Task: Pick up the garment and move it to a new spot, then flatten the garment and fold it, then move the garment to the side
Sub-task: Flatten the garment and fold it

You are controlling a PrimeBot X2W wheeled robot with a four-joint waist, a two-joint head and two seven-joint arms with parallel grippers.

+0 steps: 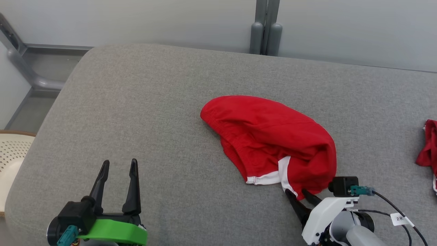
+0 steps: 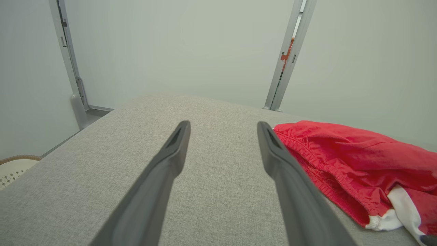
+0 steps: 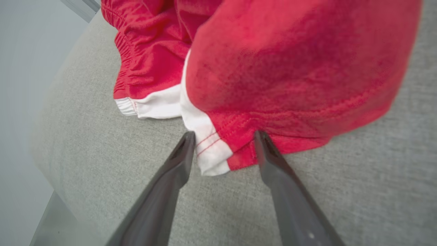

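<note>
**Work surface.** The grey padded surface [image 1: 136, 119] covers most of the head view, from the lower edge up to the pale wall panels at the top.

**Garment.** The red garment [image 1: 269, 136] lies centre-right in the head view, bunched into a rounded mound. Its elastic waistband points to the upper left and its white-trimmed hem to the lower right. It is not flat, so flattening and folding appear not yet done.

**Left gripper.** The left gripper [image 1: 120, 162] sits at the lower left of the head view, well apart from the garment. Its fingers are spread wide and hold nothing. In the left wrist view it [image 2: 223, 123] points across bare surface, with the garment [image 2: 358, 153] at the right of the frame. This is probably a standby position that keeps the working area free.

**Right gripper.** The right gripper [image 1: 296, 193] is at the lower right of the head view, at the hem. In the right wrist view it [image 3: 224, 135] is parted to a moderate width. Its tips straddle the white-trimmed hem corner [image 3: 208, 153] and are not clamped on it. A corner gives a thin, defined edge to pinch, so the cloth should hang open when lifted.

**Other items.** A second red cloth [image 1: 428, 147] lies at the right edge. A cream perforated object [image 1: 12, 150] shows at the left edge.
</note>
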